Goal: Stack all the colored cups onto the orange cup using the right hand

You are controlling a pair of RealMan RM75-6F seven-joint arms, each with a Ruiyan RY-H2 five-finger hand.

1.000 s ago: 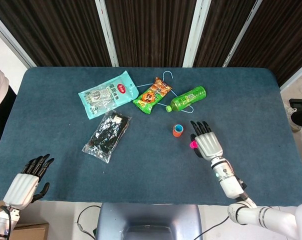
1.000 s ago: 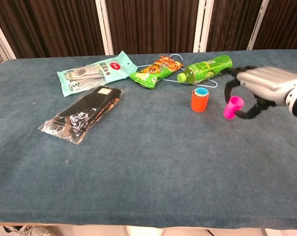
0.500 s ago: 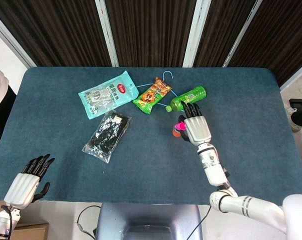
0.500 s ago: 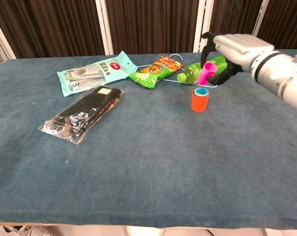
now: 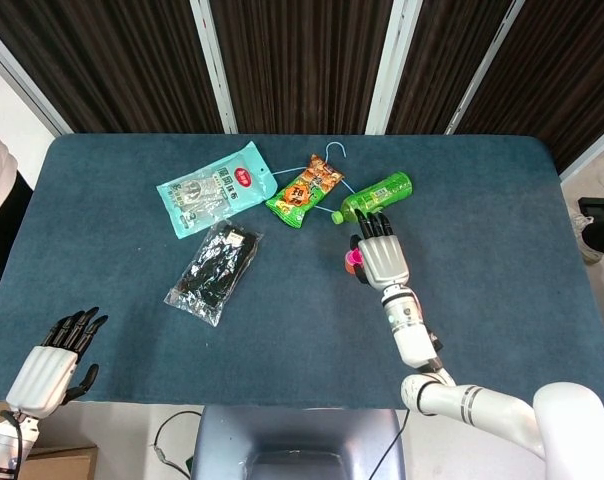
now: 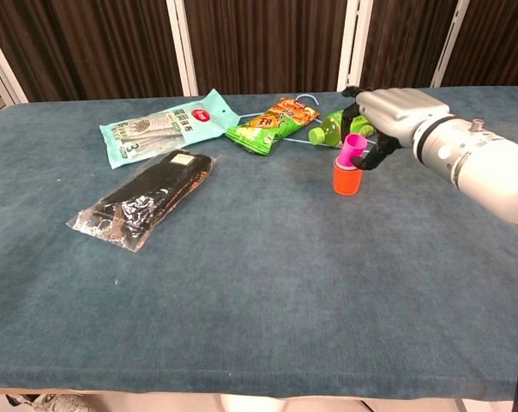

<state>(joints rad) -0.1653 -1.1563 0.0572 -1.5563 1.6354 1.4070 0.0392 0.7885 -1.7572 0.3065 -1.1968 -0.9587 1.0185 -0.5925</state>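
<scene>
Item, right hand (image 6: 381, 120): we record it carried in from the right side of the desk to a point directly above the orange cup (image 6: 347, 178), fingers curled on the pink cup (image 6: 354, 148). A second ago that cup hung well to the right of the stack; it now stands mouth-up with its base entering the orange cup's mouth. We judge the nesting nearly done, release still outstanding.

Item, left hand (image 5: 60, 358): off the desk's near-left corner, fingers apart, holding nothing, unmoved.

Item, desk (image 6: 242, 283): dark teal cloth. Toward the far edge we list a pale green packet (image 6: 165, 126), a snack bag (image 6: 271, 124), a green bottle (image 6: 338, 126) lying on a wire hanger (image 5: 334, 158); left of centre, a black item in clear wrap (image 6: 146, 199).

Item, room: dark curtains with white posts behind the far edge.
</scene>
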